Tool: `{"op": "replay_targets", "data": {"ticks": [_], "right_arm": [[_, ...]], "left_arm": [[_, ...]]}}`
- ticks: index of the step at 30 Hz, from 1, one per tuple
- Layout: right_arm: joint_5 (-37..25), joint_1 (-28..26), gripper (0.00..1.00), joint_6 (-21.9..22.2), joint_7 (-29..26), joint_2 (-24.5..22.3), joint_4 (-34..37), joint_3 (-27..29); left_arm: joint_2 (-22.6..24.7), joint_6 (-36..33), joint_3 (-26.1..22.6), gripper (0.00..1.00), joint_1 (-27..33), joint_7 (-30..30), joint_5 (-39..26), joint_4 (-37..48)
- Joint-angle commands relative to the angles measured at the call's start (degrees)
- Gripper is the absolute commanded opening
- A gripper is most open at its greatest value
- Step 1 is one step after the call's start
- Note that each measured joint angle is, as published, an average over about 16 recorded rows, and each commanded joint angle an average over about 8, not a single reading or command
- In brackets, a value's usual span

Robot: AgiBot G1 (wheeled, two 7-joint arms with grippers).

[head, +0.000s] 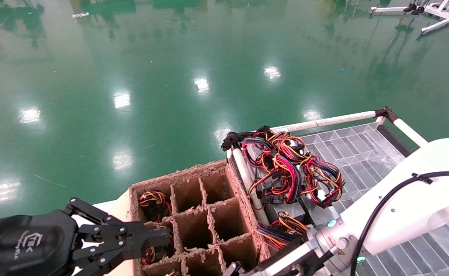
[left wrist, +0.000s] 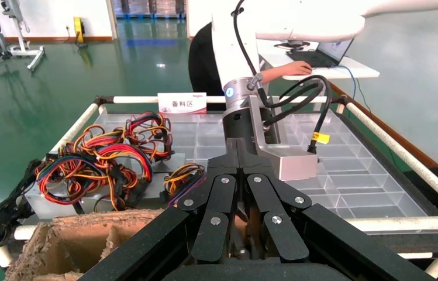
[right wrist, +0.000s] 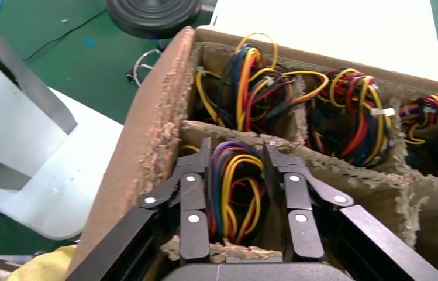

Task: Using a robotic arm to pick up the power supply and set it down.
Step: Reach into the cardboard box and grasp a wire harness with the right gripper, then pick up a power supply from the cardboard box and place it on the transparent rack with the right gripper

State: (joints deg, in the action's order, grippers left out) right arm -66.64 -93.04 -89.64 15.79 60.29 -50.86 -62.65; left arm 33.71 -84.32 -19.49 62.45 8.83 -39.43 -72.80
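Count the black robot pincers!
2. The left black pincer hovers shut over the brown cardboard divider box; the right black pincer is down in one cell, closing on a coil of red, yellow and purple wires.

the right gripper (right wrist: 237,161) reaches down into a cell of the cardboard box (right wrist: 158,134), its 2 black fingers (right wrist: 193,199) on either side of a wire coil (right wrist: 237,193). neighbouring cells hold more coils (right wrist: 351,117).

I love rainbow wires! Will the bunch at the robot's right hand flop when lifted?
Probably floppy: the wire coil by the right gripper is loose loops. It may snag on the close cardboard walls. Left gripper idles nearby.
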Motion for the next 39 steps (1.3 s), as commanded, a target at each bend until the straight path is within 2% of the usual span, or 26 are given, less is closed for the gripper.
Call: {"op": "replay_targets", "data": {"ticks": [1,4,5,7,12,13,14,20,21,22,39], "right_arm": [[0.2,-0.1,0.0,-0.3,0.0,-0.2,-0.3,-0.3],[0.1,-0.3,0.01,-0.5,-0.1,-0.4,-0.7,-1.4],[0.1,-0.4,0.06,-0.5,-0.1,-0.5,-0.7,-1.8],[0.0,-0.7,0.27,-0.4,-0.2,-0.6,-0.8,-2.5],[0.0,-1.5,0.89,-0.4,0.1,-0.5,-0.5,-4.1],[0.0,-1.6,0.92,-0.4,0.2,-0.5,-0.4,-4.4],[0.0,-1.7,0.86,-0.4,0.2,-0.4,-0.3,-4.7],[0.8,-2.4,0.11,-0.5,1.1,0.1,0.9,-6.5],[0.9,-2.5,0.03,-0.4,1.3,0.2,1.2,-6.7],[1.1,-2.6,0.0,-0.4,1.5,0.3,1.5,-7.0],[4.7,-3.4,0.0,-0.6,4.5,1.3,5.9,-10.9]], "left_arm": [[0.0,0.0,0.0,0.54,0.0,0.0,0.0,0.0],[0.0,0.0,0.0,0.82,0.0,0.0,0.0,0.0],[0.0,0.0,0.0,0.9,0.0,0.0,0.0,0.0],[0.0,0.0,0.0,1.0,0.0,0.0,0.0,0.0],[0.0,0.0,0.0,1.0,0.0,0.0,0.0,0.0],[0.0,0.0,0.0,1.0,0.0,0.0,0.0,0.0],[0.0,0.0,0.0,1.0,0.0,0.0,0.0,0.0],[0.0,0.0,0.0,1.0,0.0,0.0,0.0,0.0],[0.0,0.0,0.0,1.0,0.0,0.0,0.0,0.0],[0.0,0.0,0.0,1.0,0.0,0.0,0.0,0.0],[0.0,0.0,0.0,1.0,0.0,0.0,0.0,0.0]]}}
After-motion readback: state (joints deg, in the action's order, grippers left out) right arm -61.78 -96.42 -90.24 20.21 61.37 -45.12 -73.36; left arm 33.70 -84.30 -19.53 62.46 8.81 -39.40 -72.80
